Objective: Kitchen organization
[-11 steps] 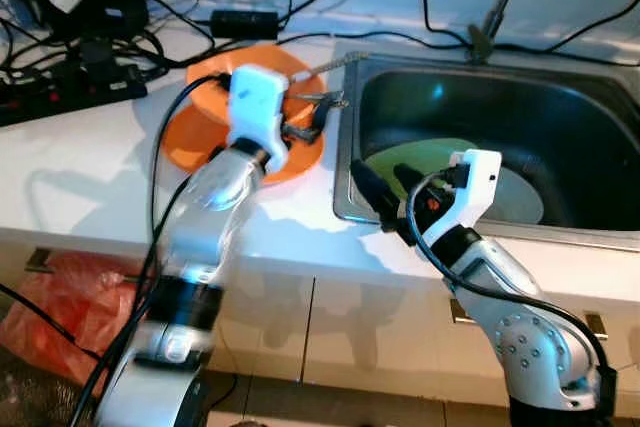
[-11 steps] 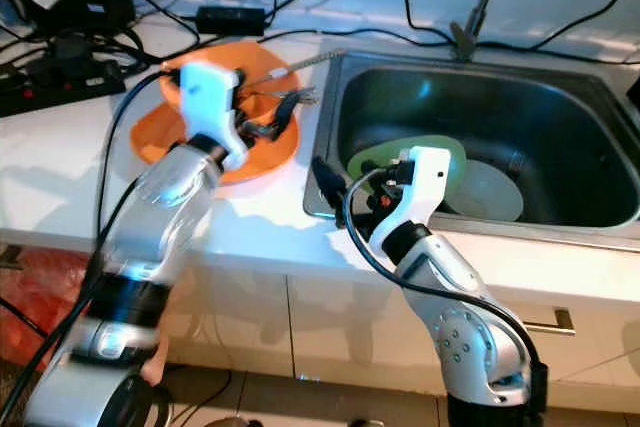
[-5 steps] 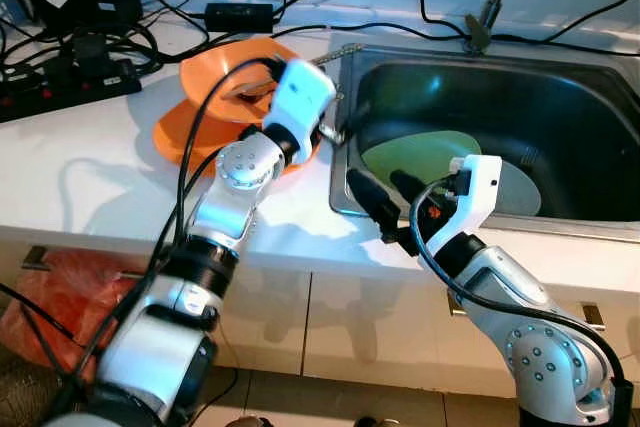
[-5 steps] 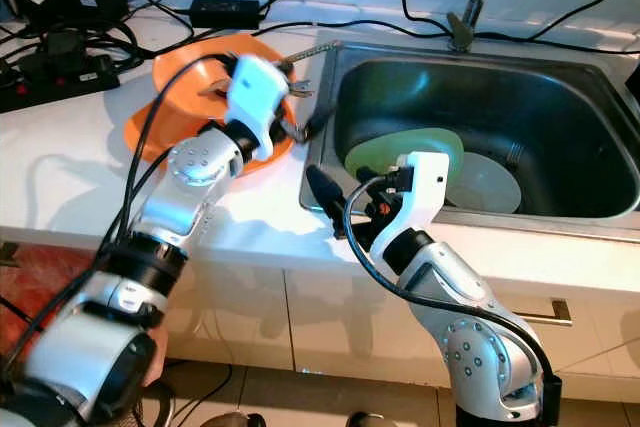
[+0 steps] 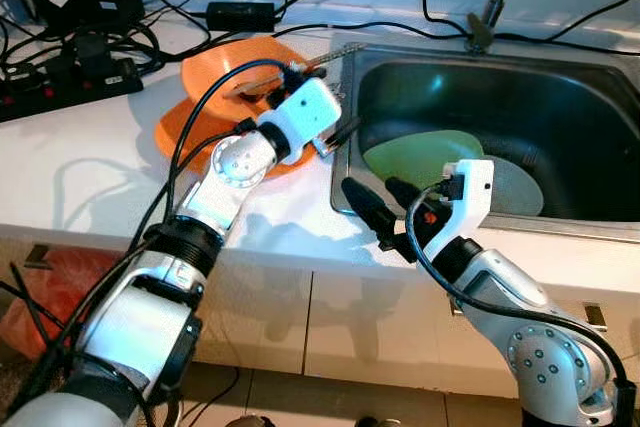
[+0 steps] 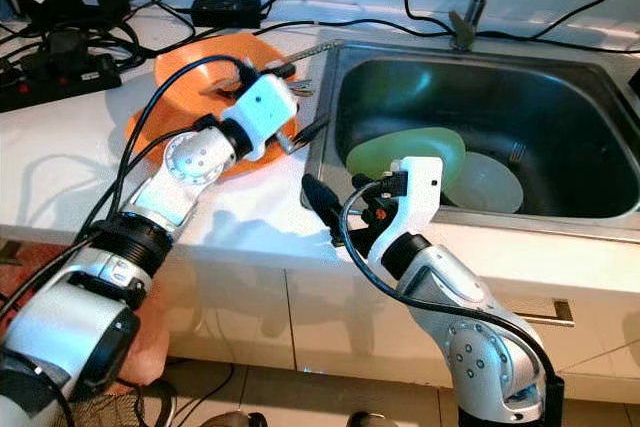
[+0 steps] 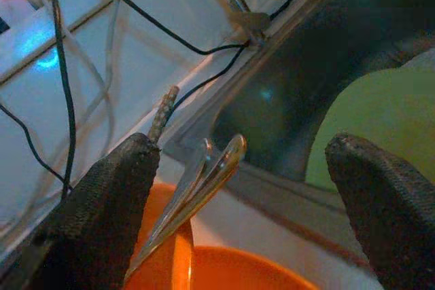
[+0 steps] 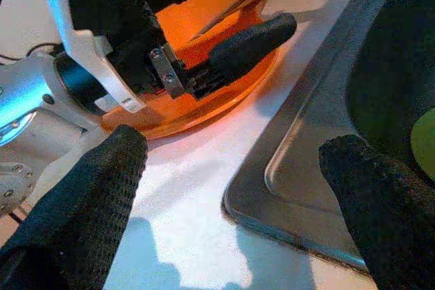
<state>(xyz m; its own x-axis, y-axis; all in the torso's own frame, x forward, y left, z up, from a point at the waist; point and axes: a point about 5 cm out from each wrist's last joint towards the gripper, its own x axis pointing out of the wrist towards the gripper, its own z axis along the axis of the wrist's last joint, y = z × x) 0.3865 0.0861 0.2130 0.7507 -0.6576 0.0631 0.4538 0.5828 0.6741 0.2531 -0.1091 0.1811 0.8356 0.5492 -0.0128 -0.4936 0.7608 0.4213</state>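
Two stacked orange plates [image 5: 215,72] sit on the white counter left of the steel sink [image 5: 343,182]. Metal utensils [image 7: 207,178] rest on the upper plate's rim. A green plate [image 5: 425,152] and a pale plate [image 5: 518,187] lie in the basin. My left gripper [image 5: 330,107] hovers over the orange plates' edge nearest the sink, open, its fingers [image 7: 102,208] wide apart with metal utensils between them. My right gripper [image 5: 370,192] is open above the sink's front left corner, its fingers [image 8: 92,198] pointing toward the left gripper.
A power strip [image 5: 70,82], a black adapter [image 5: 240,15] and tangled cables crowd the counter's back left. The faucet base [image 5: 480,42] stands behind the sink. A red bag [image 5: 35,302] lies on the floor by the cabinet.
My left gripper has swung from above the orange plates toward the sink edge and turned. The right gripper has barely moved. The camera shifted slightly.
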